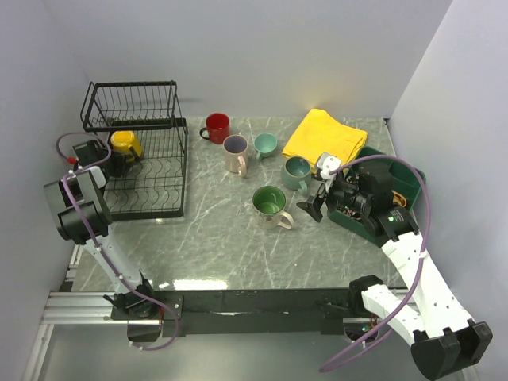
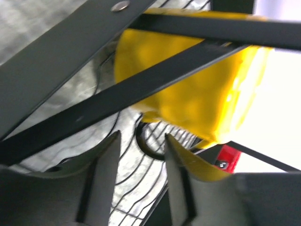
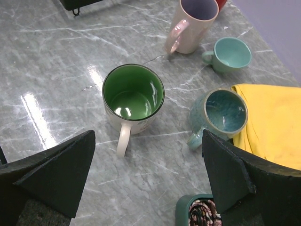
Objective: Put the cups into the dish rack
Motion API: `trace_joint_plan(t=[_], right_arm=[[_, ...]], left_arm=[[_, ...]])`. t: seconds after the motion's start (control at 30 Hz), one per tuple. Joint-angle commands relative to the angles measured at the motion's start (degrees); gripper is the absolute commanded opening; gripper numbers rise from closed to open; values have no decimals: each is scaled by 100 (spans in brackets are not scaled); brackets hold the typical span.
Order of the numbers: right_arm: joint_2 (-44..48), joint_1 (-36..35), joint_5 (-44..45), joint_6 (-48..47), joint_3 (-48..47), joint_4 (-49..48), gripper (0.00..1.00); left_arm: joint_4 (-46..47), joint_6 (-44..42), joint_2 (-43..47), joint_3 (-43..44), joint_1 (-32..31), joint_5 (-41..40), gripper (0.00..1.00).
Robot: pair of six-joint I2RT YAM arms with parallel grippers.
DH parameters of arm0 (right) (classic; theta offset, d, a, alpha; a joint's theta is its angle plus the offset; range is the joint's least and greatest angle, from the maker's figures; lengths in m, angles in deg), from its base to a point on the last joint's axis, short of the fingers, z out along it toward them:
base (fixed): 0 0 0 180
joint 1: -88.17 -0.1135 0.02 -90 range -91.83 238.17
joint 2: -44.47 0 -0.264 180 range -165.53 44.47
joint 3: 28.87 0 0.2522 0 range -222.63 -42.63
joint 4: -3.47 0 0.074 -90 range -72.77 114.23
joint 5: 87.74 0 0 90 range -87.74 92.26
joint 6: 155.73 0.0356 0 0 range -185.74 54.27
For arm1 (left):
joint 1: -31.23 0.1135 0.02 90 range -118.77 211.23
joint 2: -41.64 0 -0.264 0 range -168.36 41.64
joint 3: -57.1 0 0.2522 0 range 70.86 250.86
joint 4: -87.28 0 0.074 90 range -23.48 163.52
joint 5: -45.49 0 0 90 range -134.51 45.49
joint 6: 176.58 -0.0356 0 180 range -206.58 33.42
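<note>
One yellow mug (image 1: 125, 143) sat in the rack (image 1: 155, 190) at upper left, with the left hand (image 2: 143, 141) just beside it, fingers (image 2: 106, 165) apart, gripping nothing. Next up, I'd guess, was the green-lined mug (image 3: 134, 92): dead ahead of the gaping right hand (image 3: 148, 141), handle pointing back at it. Right arm was way nearer. Bare table (image 3: 56, 70) frame-left of it, grey-green mug (image 3: 225, 110) close frame-right.

Glossy ceramic cups (image 3: 133, 96); black wire rack (image 1: 151, 192)
</note>
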Motion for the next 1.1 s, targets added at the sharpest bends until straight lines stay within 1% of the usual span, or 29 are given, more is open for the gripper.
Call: trace_joint_plan(t=[0.0,0.23,0.3,0.37,0.43,0.47,0.5,0.57,0.6,0.67,0.7,0.73,0.77,0.8,0.83,0.87,1.03,1.07], right_arm=[[74,43,-56,-40,-164,-2,100],[162,35,-3,-110,-85,7,100],[197,43,-21,-119,-85,33,100],[188,35,-38,-137,-85,77,100],[215,35,-56,-137,-67,112,100],[232,43,-65,-128,-67,130,100],[224,43,-82,-110,-67,147,100],[206,43,-126,-93,-85,165,100],[197,35,-170,-67,-111,209,100],[145,43,-223,-49,-146,270,100],[118,43,-249,-40,-207,375,100],[83,43,-301,-40,-234,437,100],[-30,43,-346,-40,-278,516,100],[-84,35,-381,-40,-374,691,100],[-162,43,-425,-40,-418,771,100],[-302,35,-434,-31,-480,859,100],[-795,26,-294,197,-1006,1325,100],[-1066,8,-232,206,-1138,1578,100]], left_arm=[[-349,-570,569,79,-34,-208,51],[-639,-974,1509,-290,10,-366,54],[-639,-1124,1842,-492,45,-402,54],[-876,-1308,2107,-720,98,-419,55],[-972,-1510,2599,-992,89,-498,56],[-1008,-1685,2792,-1089,89,-499,57],[-1043,-1774,3185,-1186,89,-481,62],[-1044,-1984,3618,-1520,89,-420,68],[-1087,-2073,4003,-1599,89,-367,72],[-1218,-2328,4383,-1766,80,-122,78],[-1289,-2398,4715,-1810,71,-34,82],[-1351,-2503,4866,-1915,63,202,84],[-1403,-2522,5146,-1977,71,344,90],[-1430,-2539,5271,-2039,45,528,91],[-1448,-2574,5394,-2144,36,695,99],[-1465,-2592,5578,-2188,1,1001,97],[-1974,-2820,6001,-2215,-341,1636,96],[-2053,-2838,6124,-2198,-377,1785,96]])
